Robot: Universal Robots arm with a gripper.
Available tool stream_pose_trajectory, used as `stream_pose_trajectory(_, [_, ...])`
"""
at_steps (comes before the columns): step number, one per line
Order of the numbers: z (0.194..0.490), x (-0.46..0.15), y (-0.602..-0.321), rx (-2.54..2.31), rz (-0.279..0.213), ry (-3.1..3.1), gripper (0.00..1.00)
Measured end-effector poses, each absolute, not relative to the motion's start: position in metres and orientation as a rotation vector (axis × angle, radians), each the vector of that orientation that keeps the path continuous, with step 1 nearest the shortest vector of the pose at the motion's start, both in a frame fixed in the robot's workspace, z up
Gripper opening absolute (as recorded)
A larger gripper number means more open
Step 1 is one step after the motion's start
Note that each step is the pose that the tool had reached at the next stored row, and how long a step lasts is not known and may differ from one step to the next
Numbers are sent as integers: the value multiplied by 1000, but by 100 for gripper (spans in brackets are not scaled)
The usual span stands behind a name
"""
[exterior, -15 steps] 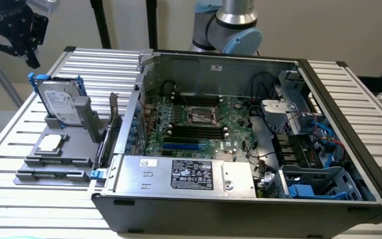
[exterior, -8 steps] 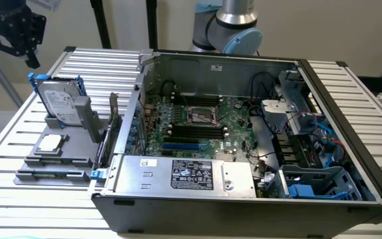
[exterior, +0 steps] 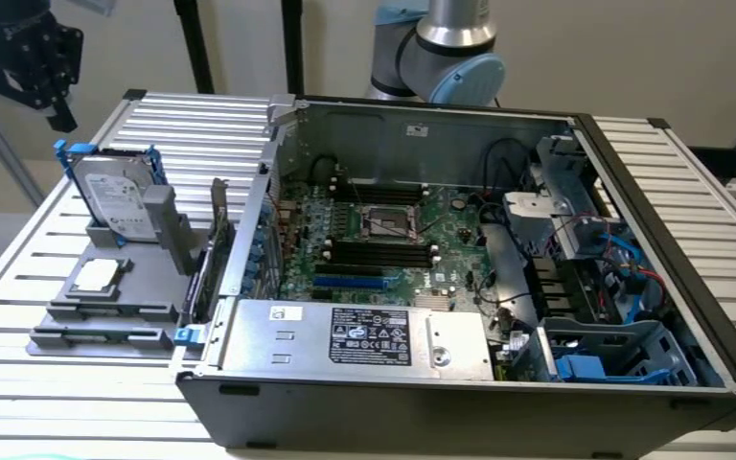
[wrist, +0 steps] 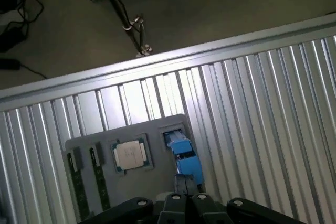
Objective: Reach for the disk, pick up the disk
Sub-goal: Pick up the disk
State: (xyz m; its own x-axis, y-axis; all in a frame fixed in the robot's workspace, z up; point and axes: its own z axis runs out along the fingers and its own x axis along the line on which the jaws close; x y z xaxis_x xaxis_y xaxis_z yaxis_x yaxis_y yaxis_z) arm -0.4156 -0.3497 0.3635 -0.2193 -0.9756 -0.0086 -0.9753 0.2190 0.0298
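**Hovering over the far left corner, gripper clear of the disk**

The black gripper (exterior: 51, 101) hangs in the air at the exterior view's far left, above the slatted metal table (exterior: 675, 163) and apart from everything on it. Whether it is open or closed cannot be told.

The disk (exterior: 119, 196) stands upright, leaning slightly, in a slot of a grey holder (exterior: 112, 309) on the table, just left of the open computer case (exterior: 471, 407). It is a flat silver-grey rectangle with a white printed label on its face and a bright blue plastic frame along its edges, with blue tabs sticking out at its top corners. From the wrist view it appears edge-on as a narrow blue strip.

A small square silver chip (exterior: 97, 278) lies flat on the holder, just nearer than the disk.
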Motion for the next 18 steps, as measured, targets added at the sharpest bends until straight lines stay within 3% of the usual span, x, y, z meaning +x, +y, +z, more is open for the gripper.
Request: stream_pose_trajectory(18, [362,-416,-348,2275,-35,-2155,11])
